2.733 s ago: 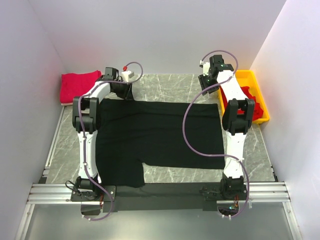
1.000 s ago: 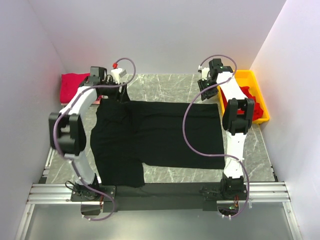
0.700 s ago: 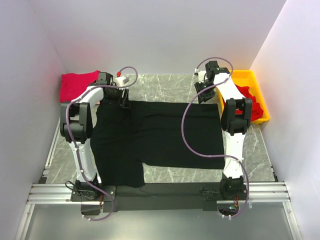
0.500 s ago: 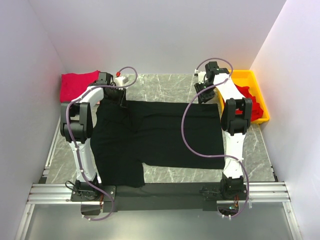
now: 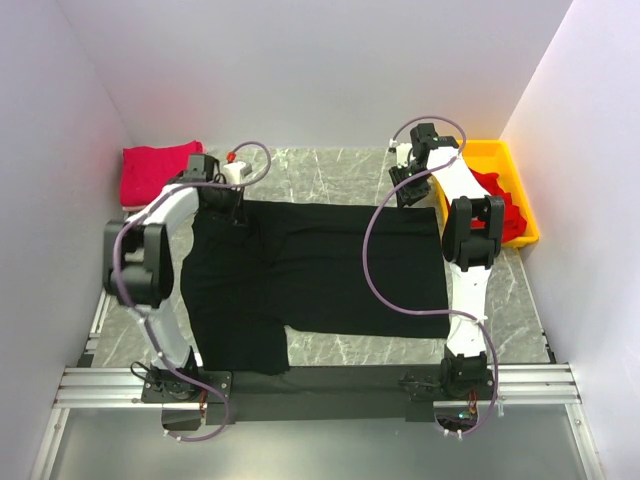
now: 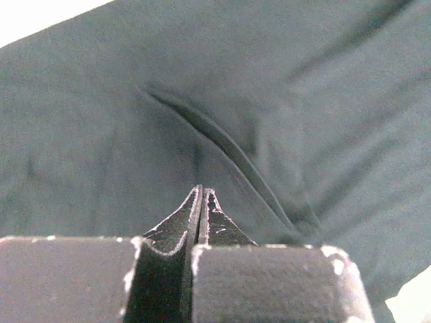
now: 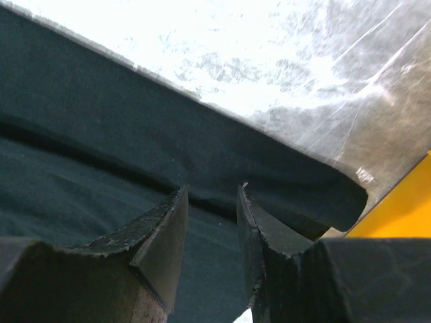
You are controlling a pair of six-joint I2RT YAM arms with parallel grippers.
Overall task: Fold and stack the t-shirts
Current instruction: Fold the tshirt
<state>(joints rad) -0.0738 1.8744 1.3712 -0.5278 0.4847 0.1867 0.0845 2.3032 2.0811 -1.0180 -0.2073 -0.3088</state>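
The black t-shirt lies spread flat on the marble table. My left gripper is at its far left corner. In the left wrist view it is shut, just above the cloth, with a crease running past the tips and no cloth visibly pinched. My right gripper is at the shirt's far right edge. In the right wrist view it is open, its jaws standing either side of the folded hem. A folded red t-shirt lies at the back left.
A yellow tray at the back right holds crumpled red shirts; its corner shows in the right wrist view. White walls close in on three sides. The arms' bases sit on a rail at the near edge.
My left gripper has moved slightly left and nearer from the black shirt's far edge. The shirt's left part is now slightly rumpled. My right gripper shifted slightly left, then held.
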